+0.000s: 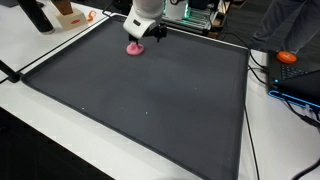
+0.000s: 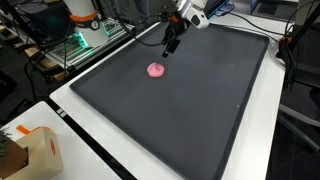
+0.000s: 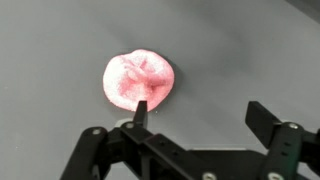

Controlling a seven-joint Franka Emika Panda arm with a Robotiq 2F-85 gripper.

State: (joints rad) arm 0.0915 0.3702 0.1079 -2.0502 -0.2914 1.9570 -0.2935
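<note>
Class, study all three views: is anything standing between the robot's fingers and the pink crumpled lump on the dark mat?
Nothing visible does. The open fingers hang just above the pink lump, with only bare dark mat around it.

Crumpled pink lump [image 3: 139, 79], flat on mat [image 1: 150, 100]

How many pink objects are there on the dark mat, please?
1. The pink object lies on the dark mat, near one edge and close to the open gripper. The gripper covers a small part of the mat, but the other views show no other there.
</note>
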